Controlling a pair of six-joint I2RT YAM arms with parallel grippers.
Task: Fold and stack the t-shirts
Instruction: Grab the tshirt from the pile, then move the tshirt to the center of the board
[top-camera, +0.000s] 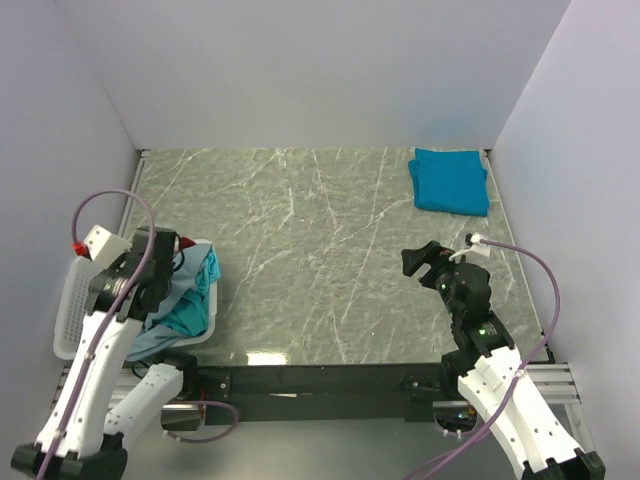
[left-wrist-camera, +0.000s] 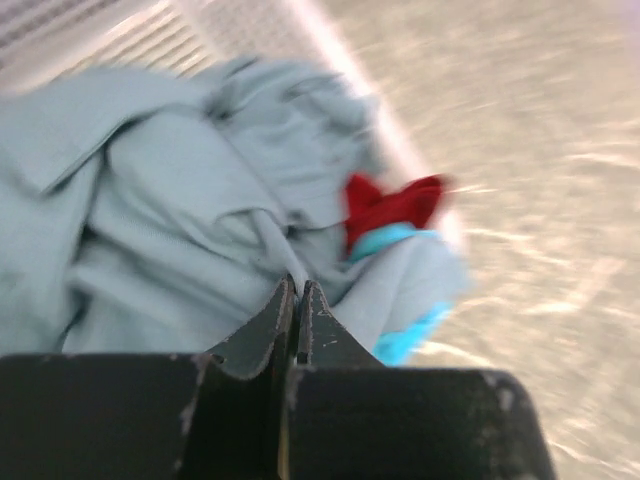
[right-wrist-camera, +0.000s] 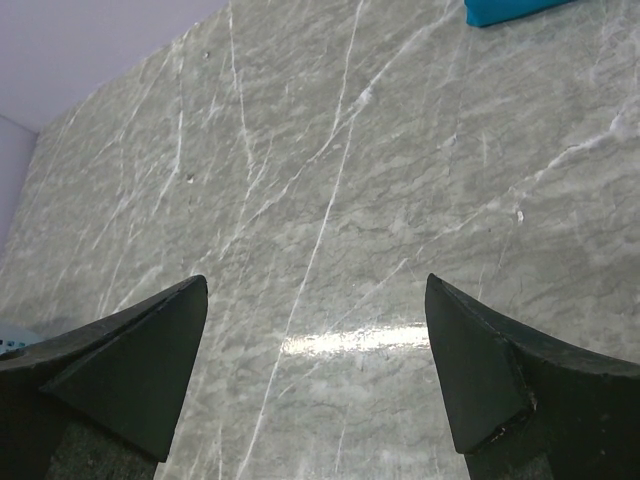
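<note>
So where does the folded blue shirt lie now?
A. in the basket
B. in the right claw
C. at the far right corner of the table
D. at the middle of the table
C: the folded blue shirt lies flat at the far right corner of the table, far from the basket.

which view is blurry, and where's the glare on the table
Left wrist: motion-blurred, grey shirt and red shirt smeared, only the shut jaws sharp. Top external: sharp, with a white glare patch on the table at its near edge. Right wrist: sharp, a glare streak between the open jaws.
</note>
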